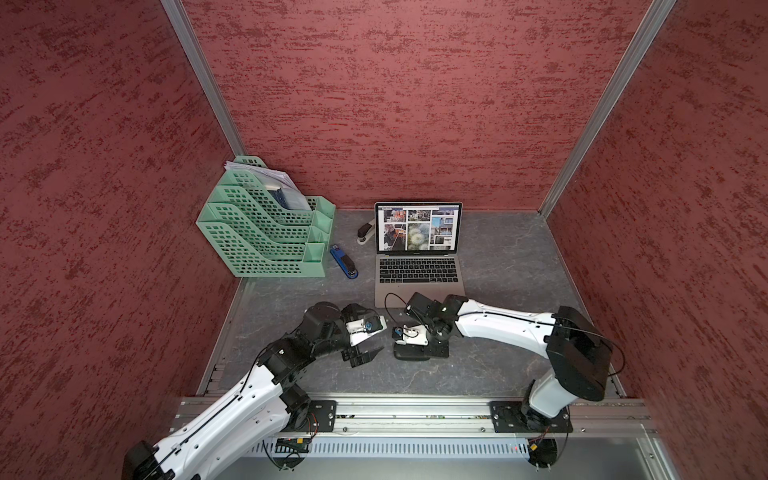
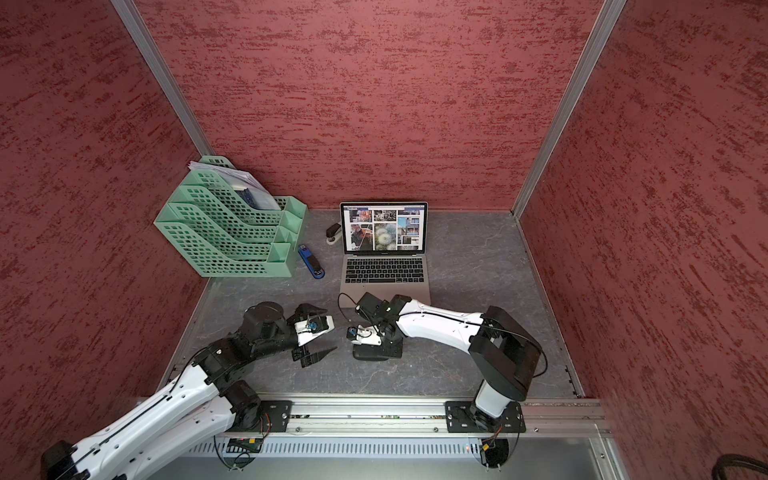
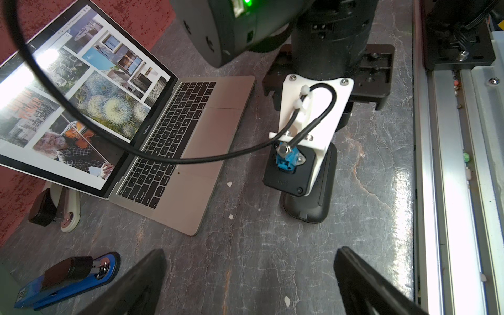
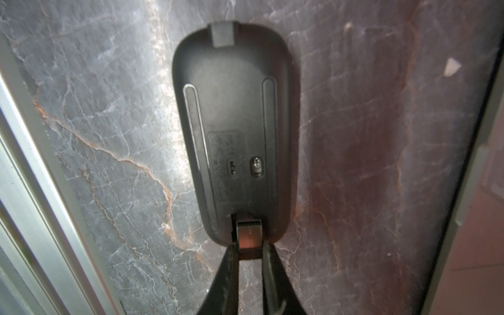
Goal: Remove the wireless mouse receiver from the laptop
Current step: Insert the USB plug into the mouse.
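The right end effector (image 4: 249, 246) was clenched on the wireless mouse receiver (image 4: 248, 231), a small dark stub held at the slot in the underside of the black mouse (image 4: 234, 109). The mouse lay upside down on the desk (image 1: 498, 266), just in front of the laptop (image 1: 417, 270). The left end effector (image 3: 251, 252) hung released beside the mouse, fingers wide apart, holding nothing

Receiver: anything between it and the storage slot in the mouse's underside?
Nothing visible. The right gripper pinches the wireless mouse receiver, whose tip sits at the mouth of the slot in the upturned black mouse. The slot looks open.
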Robot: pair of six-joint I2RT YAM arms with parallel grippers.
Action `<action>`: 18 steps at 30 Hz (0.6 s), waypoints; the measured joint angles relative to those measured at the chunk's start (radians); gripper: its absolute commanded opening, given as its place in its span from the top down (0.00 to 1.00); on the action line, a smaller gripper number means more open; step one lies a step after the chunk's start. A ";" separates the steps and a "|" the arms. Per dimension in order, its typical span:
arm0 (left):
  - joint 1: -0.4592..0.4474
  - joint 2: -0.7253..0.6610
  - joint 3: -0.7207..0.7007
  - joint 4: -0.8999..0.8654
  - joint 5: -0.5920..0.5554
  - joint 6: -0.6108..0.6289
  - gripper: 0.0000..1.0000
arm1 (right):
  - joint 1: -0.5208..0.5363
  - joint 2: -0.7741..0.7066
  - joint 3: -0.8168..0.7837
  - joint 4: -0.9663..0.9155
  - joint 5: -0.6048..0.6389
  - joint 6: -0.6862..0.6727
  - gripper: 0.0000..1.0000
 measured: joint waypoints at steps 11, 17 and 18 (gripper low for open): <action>0.000 0.000 0.000 0.000 0.000 0.001 0.00 | 0.000 0.011 0.000 0.000 0.000 0.002 1.00; 0.000 0.000 0.000 0.000 0.000 0.001 0.00 | 0.000 0.011 0.000 0.003 0.000 0.006 1.00; 0.000 0.000 0.000 0.000 0.000 0.001 0.00 | 0.000 0.012 0.000 0.003 -0.001 0.008 1.00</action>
